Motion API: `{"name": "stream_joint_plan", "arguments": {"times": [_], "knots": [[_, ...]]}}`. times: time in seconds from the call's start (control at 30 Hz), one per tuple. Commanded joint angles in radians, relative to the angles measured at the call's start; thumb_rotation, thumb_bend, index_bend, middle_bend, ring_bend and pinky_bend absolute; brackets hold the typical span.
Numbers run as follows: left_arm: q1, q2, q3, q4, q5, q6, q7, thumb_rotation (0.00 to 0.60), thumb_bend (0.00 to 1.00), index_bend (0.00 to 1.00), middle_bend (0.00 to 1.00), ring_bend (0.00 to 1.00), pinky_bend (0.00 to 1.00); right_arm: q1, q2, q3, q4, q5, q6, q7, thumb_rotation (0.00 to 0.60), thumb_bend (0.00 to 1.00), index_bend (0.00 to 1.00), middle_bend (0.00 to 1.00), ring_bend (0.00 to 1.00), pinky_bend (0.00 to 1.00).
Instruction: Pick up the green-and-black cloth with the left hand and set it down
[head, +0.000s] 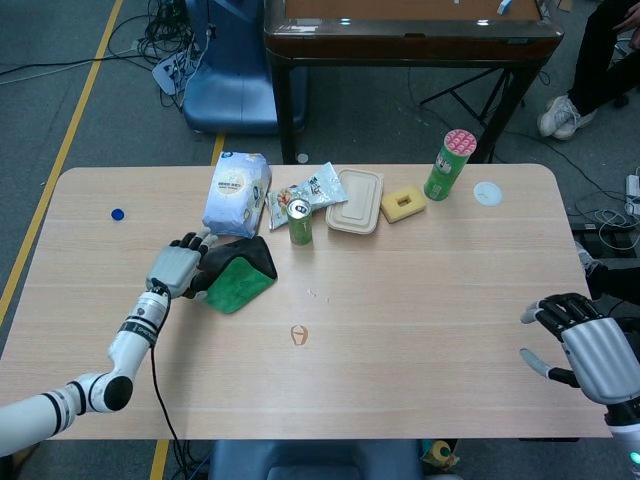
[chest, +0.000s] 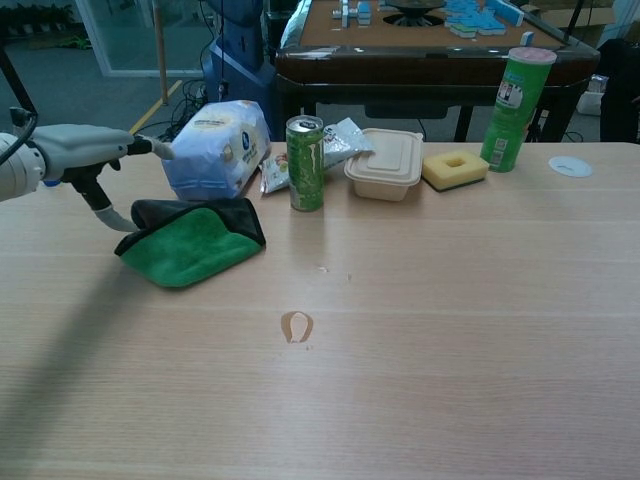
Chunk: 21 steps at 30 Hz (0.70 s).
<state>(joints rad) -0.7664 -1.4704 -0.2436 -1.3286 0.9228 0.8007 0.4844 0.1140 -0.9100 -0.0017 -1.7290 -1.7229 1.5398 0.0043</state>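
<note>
- Cloth (head: 236, 275) lies folded on the bench (head: 420, 300), just in front of the white bag (head: 236, 193) and left of the green can (head: 299, 222).
- Left hand (head: 178, 268) sits at the cloth's left edge, fingers spread, holding nothing; we can't confirm contact.
- Right hand (head: 585, 345) is parked open, well apart at the bench's right edge.
- Risk: if we close on the top fold only, the cloth unfolds or slips out on the lift.
- Risk: fingers reaching past the cloth could nudge the bag behind it.
- Chest view shows the thumb (chest: 112, 216) low at the cloth edge; head view shows the right hand, which the chest view misses.
</note>
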Motion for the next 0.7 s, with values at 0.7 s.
{"name": "stream_joint_plan", "arguments": {"times": [0.7], "knots": [[-0.168, -0.185, 0.064, 0.249, -0.306, -0.098, 0.148, 0.600, 0.14, 0.25, 0.12, 0.18, 0.27, -0.011, -0.002, 0.003, 0.022, 0.028, -0.008, 0.018, 0.600, 0.30, 0.43, 0.39, 0.28, 0.25]]}}
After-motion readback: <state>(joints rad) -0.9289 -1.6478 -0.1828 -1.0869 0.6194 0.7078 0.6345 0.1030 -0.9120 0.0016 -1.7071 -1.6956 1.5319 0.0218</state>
